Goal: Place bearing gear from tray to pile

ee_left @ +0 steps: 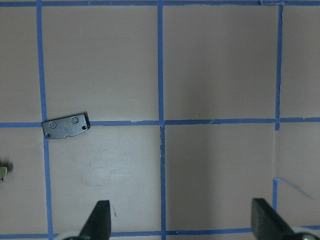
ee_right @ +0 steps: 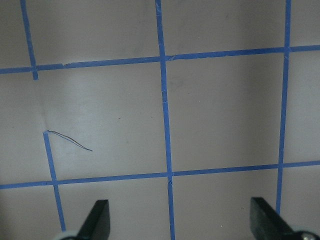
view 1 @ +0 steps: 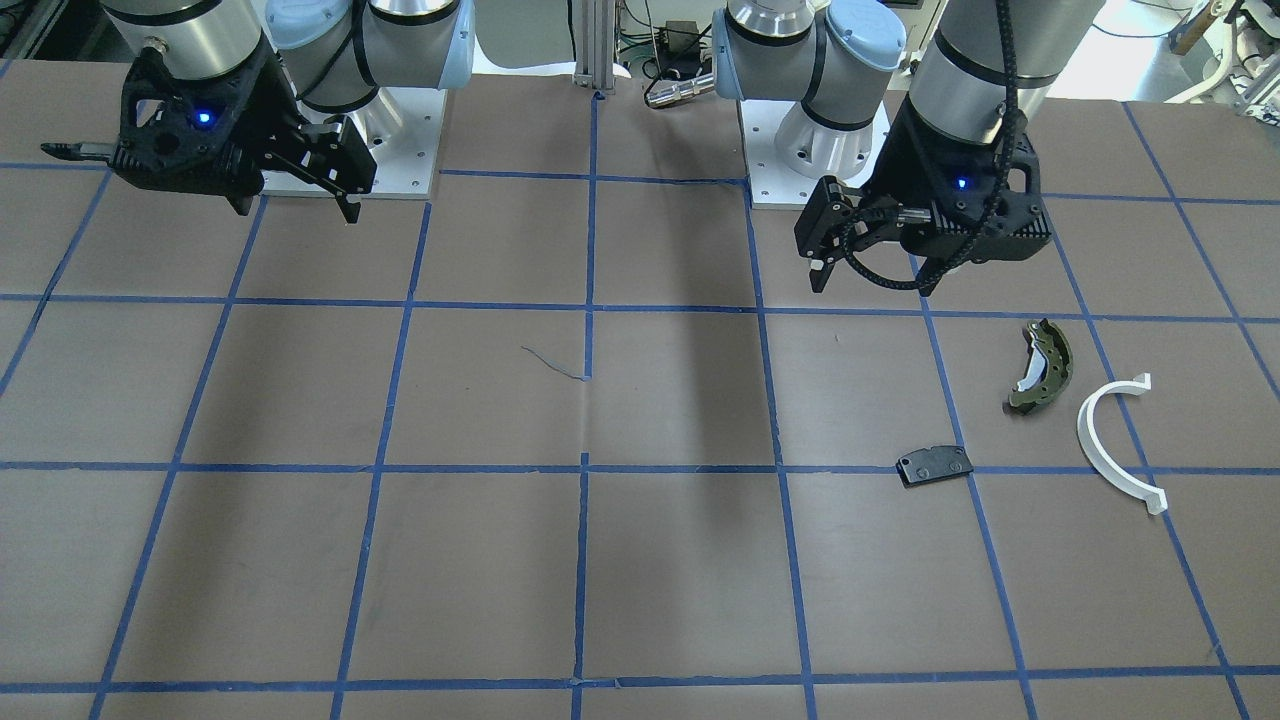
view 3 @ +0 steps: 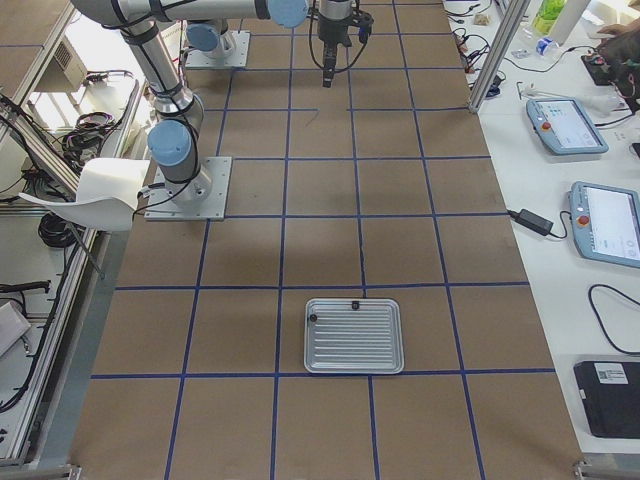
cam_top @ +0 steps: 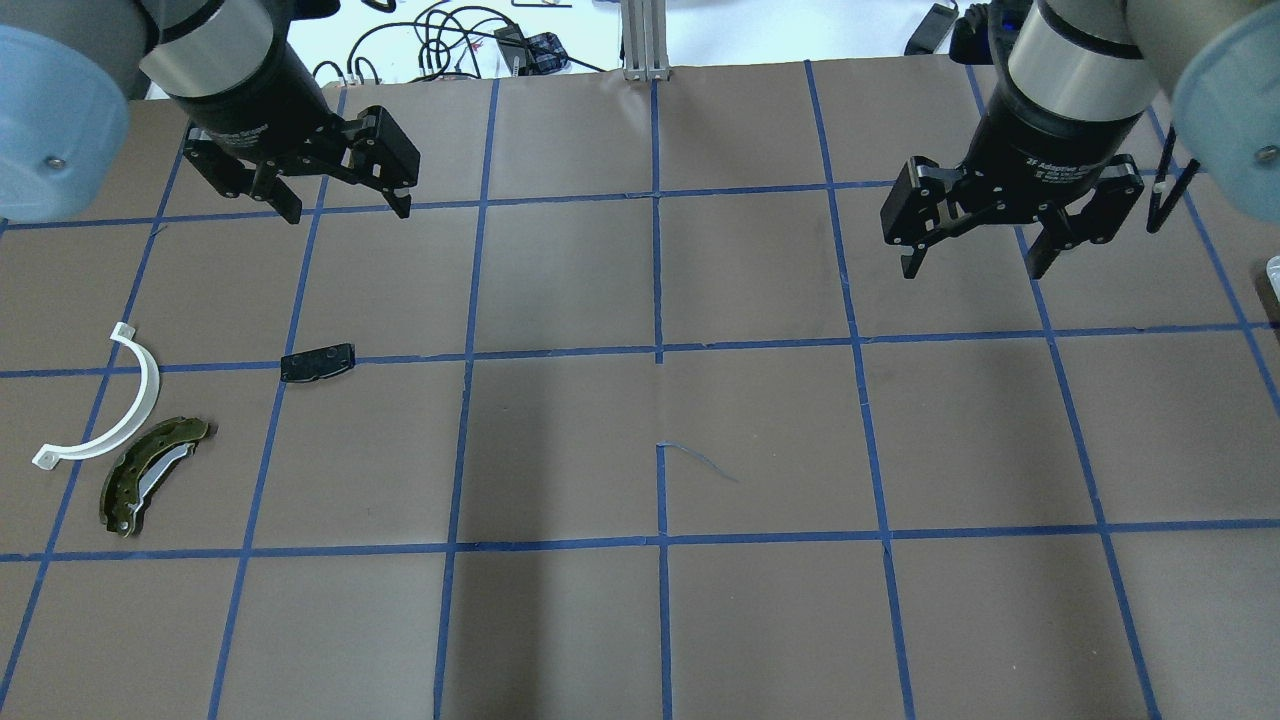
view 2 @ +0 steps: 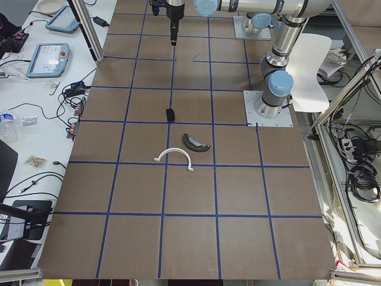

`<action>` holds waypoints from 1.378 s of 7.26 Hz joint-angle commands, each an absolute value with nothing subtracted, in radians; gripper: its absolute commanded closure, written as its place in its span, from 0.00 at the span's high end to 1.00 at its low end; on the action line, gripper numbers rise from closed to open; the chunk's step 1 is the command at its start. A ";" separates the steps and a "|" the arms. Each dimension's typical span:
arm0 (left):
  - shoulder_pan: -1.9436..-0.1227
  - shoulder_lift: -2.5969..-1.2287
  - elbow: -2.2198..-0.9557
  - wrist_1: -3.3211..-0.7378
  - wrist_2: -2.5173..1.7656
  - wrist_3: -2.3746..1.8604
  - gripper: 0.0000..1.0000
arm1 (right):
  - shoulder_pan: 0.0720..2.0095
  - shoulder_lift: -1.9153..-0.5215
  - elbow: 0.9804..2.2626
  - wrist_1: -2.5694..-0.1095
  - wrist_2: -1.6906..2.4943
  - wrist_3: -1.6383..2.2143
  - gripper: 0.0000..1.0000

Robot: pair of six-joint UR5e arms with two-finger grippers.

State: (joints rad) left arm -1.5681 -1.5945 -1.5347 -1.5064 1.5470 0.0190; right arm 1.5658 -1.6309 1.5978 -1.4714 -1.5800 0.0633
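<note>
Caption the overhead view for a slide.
Left gripper and right gripper hover open over the table; brake shoe, half-ring and black plate lie left.

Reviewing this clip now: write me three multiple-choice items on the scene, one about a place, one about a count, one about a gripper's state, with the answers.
1. Where does the black plate lie?
A. across a blue tape line
B. in a cardboard box
C. on a shelf

2. How many parts make up the pile?
A. two
B. three
C. five

3. What state is the left gripper in?
A. shut on a part
B. shut on nothing
C. open and empty

Answers:
1 A: in the overhead view the tape runs out from both ends of the plate.
2 B: the brake shoe, the white half-ring and the plate.
3 C: its fingers stand apart above the table with nothing between them.
</note>
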 commanded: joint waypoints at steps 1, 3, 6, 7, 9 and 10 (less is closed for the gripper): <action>-1.569 -1.592 -1.535 -1.508 1.548 0.023 1.00 | 1.565 -1.631 1.600 -1.474 -1.577 0.108 1.00; -1.569 -1.589 -1.537 -1.506 1.549 0.023 1.00 | 1.565 -1.629 1.601 -1.479 -1.577 0.098 1.00; -1.568 -1.589 -1.537 -1.506 1.548 0.023 1.00 | 1.566 -1.628 1.605 -1.483 -1.577 0.092 1.00; -1.568 -1.589 -1.537 -1.506 1.548 0.021 1.00 | 1.563 -1.628 1.606 -1.485 -1.577 0.091 1.00; -1.568 -1.589 -1.537 -1.506 1.548 0.021 1.00 | 1.563 -1.624 1.605 -1.480 -1.572 0.091 1.00; -1.568 -1.589 -1.536 -1.506 1.546 0.020 1.00 | 1.563 -1.624 1.606 -1.482 -1.572 0.091 1.00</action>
State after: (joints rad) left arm -1.5677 -1.5892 -1.5368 -1.5064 1.5474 0.0211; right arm 1.5633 -1.6250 1.6054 -1.4814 -1.5732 0.0909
